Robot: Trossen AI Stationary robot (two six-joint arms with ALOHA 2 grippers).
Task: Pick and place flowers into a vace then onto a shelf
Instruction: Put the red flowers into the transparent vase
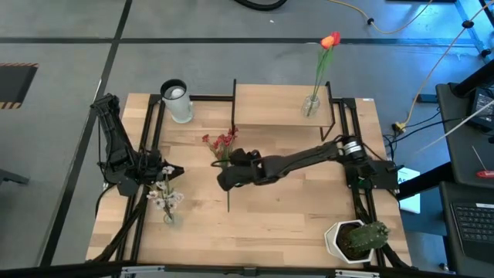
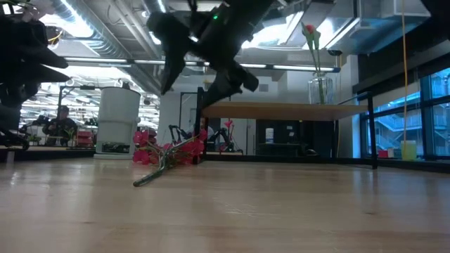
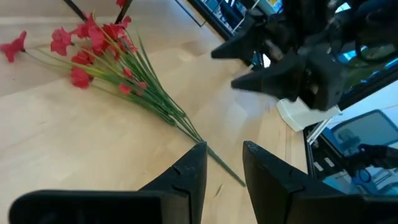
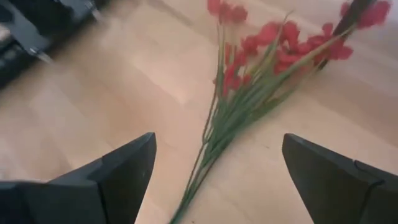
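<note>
From above, you see the right gripper (image 1: 229,171) over the red blossom sprig (image 1: 221,144), which lies on the tabletop (image 1: 293,216) in front of the shelf (image 1: 270,104). An orange tulip (image 1: 330,40) stands in a vase (image 1: 311,104) on that shelf.

At table height, the sprig (image 2: 165,153) lies flat.

Your left gripper (image 3: 222,163) shows a narrow gap.

Your right gripper (image 4: 217,163) is spread wide, apart from the stems.
</note>
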